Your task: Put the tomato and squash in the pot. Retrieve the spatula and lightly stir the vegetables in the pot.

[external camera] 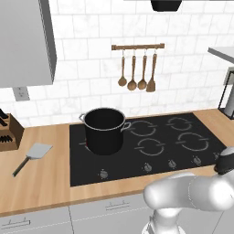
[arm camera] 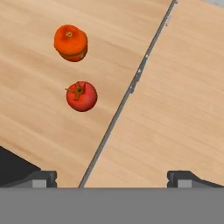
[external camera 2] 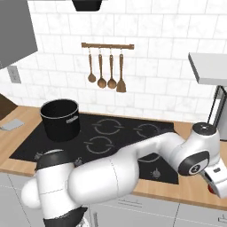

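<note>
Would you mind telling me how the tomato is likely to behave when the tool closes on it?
The tomato looks round and smooth, so it may roll or slip on the flat wooden counter. It looks small, so probably light.

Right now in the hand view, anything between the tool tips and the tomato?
Nothing. In the hand view only bare wooden counter lies between the open tool and the tomato. The orange squash sits beyond the tomato; a thin dark seam runs beside it.

red tomato (arm camera: pixel 82 96), orange squash (arm camera: pixel 71 42), black pot (external camera: pixel 104 130) with grey rim, light-grey spatula (external camera: pixel 33 156)
</note>
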